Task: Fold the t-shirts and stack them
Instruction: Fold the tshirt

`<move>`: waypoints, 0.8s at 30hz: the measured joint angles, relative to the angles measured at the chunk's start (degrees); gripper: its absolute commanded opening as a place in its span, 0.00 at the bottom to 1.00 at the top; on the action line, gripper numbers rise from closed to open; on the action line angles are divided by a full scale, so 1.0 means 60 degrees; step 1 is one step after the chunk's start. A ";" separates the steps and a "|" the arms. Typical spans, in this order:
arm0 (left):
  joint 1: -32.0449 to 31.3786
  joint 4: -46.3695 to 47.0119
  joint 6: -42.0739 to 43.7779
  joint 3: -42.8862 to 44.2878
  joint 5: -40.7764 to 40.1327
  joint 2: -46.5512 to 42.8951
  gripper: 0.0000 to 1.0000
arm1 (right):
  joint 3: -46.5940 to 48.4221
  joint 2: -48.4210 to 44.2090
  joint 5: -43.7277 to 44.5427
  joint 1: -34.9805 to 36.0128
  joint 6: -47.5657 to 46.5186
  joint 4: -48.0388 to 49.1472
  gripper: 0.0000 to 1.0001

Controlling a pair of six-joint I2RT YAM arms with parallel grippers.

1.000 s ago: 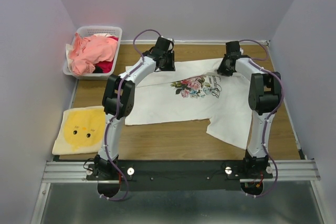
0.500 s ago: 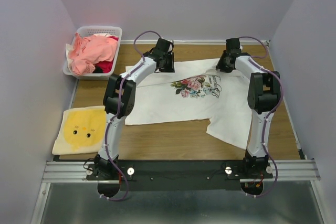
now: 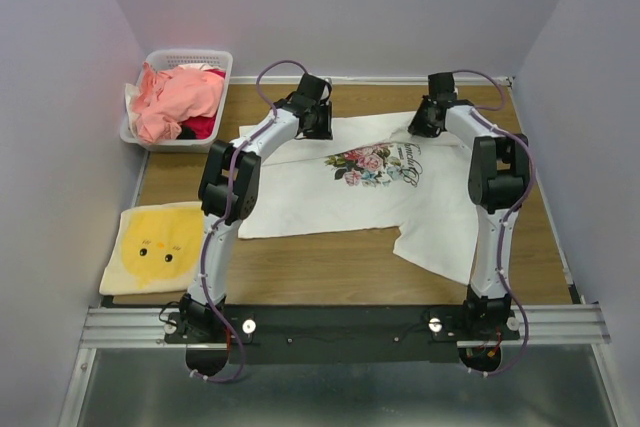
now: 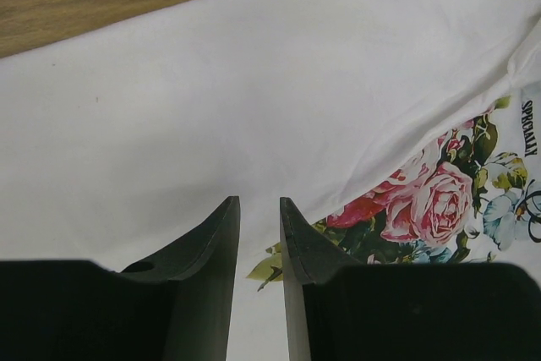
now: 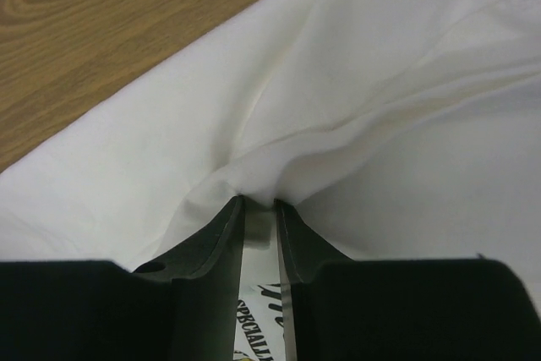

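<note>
The white t-shirt (image 3: 330, 202) with a floral print and dark script lies spread on the wooden table. My left gripper (image 3: 317, 125) is at its far left edge. In the left wrist view the gripper (image 4: 259, 202) stands just over flat white cloth (image 4: 254, 90), jaws a narrow gap apart with nothing between them. My right gripper (image 3: 423, 127) is at the shirt's far right, near the collar. In the right wrist view it (image 5: 259, 202) is closing on a raised fold of the white shirt (image 5: 355, 124). Salmon-pink tees (image 3: 180, 95) and a red tee (image 3: 203, 128) lie in the basket.
A white lattice basket (image 3: 190, 55) stands at the far left corner. A folded yellow cloth with a face print (image 3: 155, 245) lies at the near left. Grey walls close in on three sides. Bare wood (image 3: 330, 267) shows in front of the shirt.
My right gripper has shifted a little further back and left. The left gripper has hardly moved.
</note>
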 measured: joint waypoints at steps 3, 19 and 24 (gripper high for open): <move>0.0033 -0.0007 0.0007 0.0000 0.0000 0.0000 0.34 | 0.0120 0.0160 -0.0066 0.0000 0.0040 0.0018 0.18; 0.0113 -0.0047 0.0044 0.0000 -0.0011 0.0000 0.34 | -0.0087 -0.0084 -0.0091 0.0000 0.0127 0.0018 0.01; 0.0113 -0.0051 0.0047 0.0000 -0.0080 0.0000 0.34 | -0.0729 -0.0838 -0.0091 0.0000 0.0131 0.0018 0.01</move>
